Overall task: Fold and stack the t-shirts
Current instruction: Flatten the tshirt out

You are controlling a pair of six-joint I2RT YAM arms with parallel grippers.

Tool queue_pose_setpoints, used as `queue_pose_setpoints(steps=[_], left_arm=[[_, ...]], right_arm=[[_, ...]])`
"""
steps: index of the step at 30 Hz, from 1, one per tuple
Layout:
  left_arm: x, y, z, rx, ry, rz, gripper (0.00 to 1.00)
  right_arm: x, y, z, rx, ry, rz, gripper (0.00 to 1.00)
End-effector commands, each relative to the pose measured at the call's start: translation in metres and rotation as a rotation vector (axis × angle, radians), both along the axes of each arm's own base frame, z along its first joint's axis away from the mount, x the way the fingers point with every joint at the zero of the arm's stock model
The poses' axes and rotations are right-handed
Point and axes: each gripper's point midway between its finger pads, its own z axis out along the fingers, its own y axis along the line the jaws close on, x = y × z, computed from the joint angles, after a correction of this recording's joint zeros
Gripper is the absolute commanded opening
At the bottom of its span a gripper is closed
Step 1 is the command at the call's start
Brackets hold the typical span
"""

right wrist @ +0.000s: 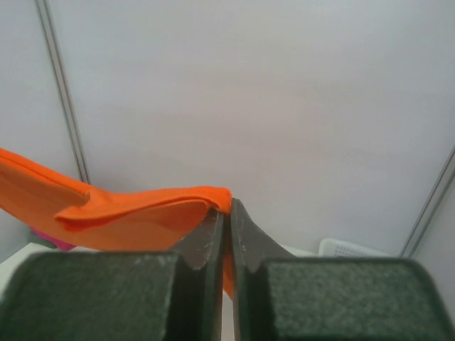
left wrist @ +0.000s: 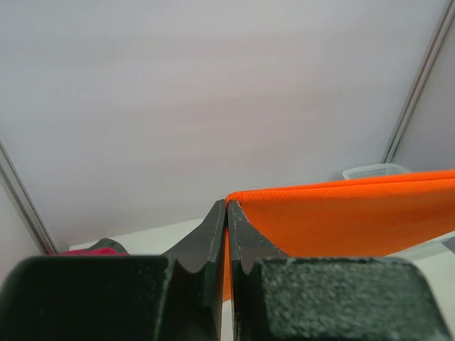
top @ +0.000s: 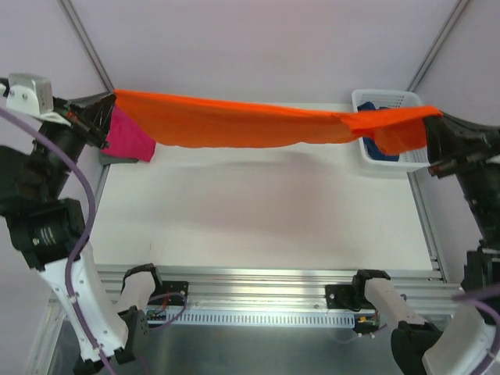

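A bright orange t-shirt (top: 250,123) hangs stretched in the air across the back of the table, held at both ends. My left gripper (top: 109,100) is shut on its left end, seen in the left wrist view (left wrist: 227,206) with the orange cloth (left wrist: 341,220) running off to the right. My right gripper (top: 434,117) is shut on its right end, seen in the right wrist view (right wrist: 227,206) with the cloth (right wrist: 128,220) trailing left. A magenta pink t-shirt (top: 129,137) lies at the back left under the orange one. A dark blue t-shirt (top: 384,150) sits in the basket.
A white lattice basket (top: 387,100) stands at the back right, partly under the orange cloth. The white table top (top: 258,211) lies below the shirt. A metal rail (top: 258,281) runs along the near edge by the arm bases.
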Motion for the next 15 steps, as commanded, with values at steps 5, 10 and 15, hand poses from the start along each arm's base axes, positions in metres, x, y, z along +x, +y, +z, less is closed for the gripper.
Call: queue_pose_setpoints(steps=[5,10,15], left_arm=[[-0.050,-0.004,0.008,0.025,-0.071,0.086,0.00],[-0.028,0.009,0.014,-0.009,-0.026,0.104,0.00],[0.059,0.043,-0.027,-0.080,0.175,0.075,0.00]], right_arm=[[-0.054,0.004,-0.023,0.006,0.048,0.012,0.01],[-0.043,-0.004,-0.004,-0.001,-0.010,-0.029,0.01],[0.036,-0.006,-0.015,0.001,0.058,-0.030,0.01]])
